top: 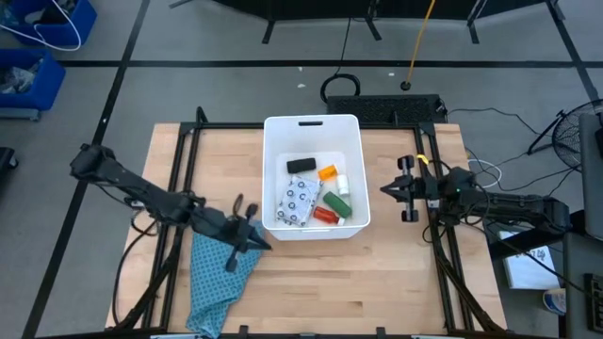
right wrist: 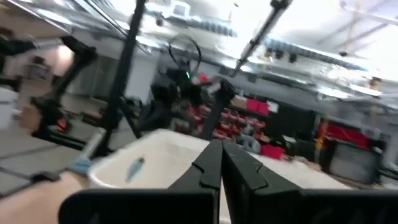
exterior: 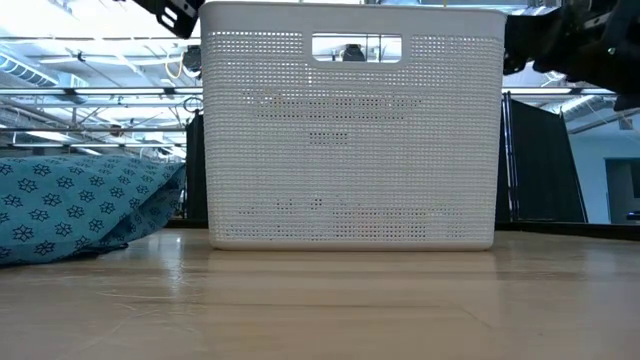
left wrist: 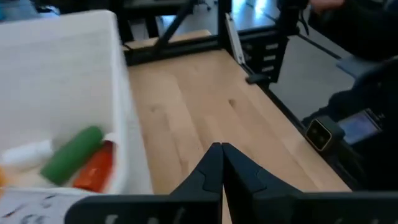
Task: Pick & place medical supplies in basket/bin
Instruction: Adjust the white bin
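Note:
The white basket/bin (top: 350, 127) stands at the table's middle. On its floor lie a black block (top: 300, 165), an orange bottle (top: 327, 173), a small white cylinder (top: 343, 184), a green block (top: 335, 202), a red bottle (top: 325, 216) and a dotted white packet (top: 297, 202). My left gripper (top: 262, 243) is shut and empty beside the bin's near left corner, above the cloth's far end. In its wrist view the shut gripper (left wrist: 221, 149) points over bare table along the bin's wall (left wrist: 121, 124). My right gripper (top: 384, 189) is shut and empty just right of the bin, raised.
A teal patterned cloth (top: 221, 278) lies bunched at the near left of the table, also visible as the teal cloth (exterior: 80, 205) in the low view. Black frame rails (top: 184, 179) run along both table sides. Bare wood lies in front of and to the right of the bin.

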Tool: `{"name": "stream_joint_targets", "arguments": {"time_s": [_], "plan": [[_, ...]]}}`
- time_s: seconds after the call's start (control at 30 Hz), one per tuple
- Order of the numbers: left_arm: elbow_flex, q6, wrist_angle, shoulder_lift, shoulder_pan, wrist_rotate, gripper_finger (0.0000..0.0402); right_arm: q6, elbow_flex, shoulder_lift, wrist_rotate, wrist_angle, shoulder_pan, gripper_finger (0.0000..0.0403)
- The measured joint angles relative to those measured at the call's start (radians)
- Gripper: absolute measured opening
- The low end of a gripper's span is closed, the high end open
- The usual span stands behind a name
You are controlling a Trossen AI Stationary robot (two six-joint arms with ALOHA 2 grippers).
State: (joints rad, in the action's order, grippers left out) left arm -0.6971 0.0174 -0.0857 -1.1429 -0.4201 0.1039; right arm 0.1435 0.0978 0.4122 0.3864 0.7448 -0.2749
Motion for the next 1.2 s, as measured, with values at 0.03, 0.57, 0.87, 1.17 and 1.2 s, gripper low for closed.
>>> {"name": "stream_joint_targets", "arguments": {"time_s": [0.03, 0.57, 0.87, 1.17, 1.2], "plan": [[0.000, 0.001, -0.018, -0.025, -0.007, -0.002, 0.0001, -0.008, 0.000, 0.000, 0.018, 0.014, 0.001, 0.0000], [0.000, 0.064, -0.108, -0.212, -0.006, 0.186, 0.0001, 0.103, 0.298, 0.049, -0.095, -0.493, 0.454, 0.0000], [0.000, 0.064, -0.122, -0.212, 0.017, 0.186, 0.0001, 0.041, 0.302, 0.316, -0.459, -0.503, 0.828, 0.0000], [0.000, 0.042, -0.120, -0.212, 0.022, 0.187, 0.0001, -0.064, 0.303, 0.604, -0.787, -0.292, 0.898, 0.0000], [0.000, 0.038, -0.120, -0.212, 0.022, 0.191, 0.0001, -0.065, 0.303, 0.625, -0.797, -0.279, 0.897, 0.0000]]}}
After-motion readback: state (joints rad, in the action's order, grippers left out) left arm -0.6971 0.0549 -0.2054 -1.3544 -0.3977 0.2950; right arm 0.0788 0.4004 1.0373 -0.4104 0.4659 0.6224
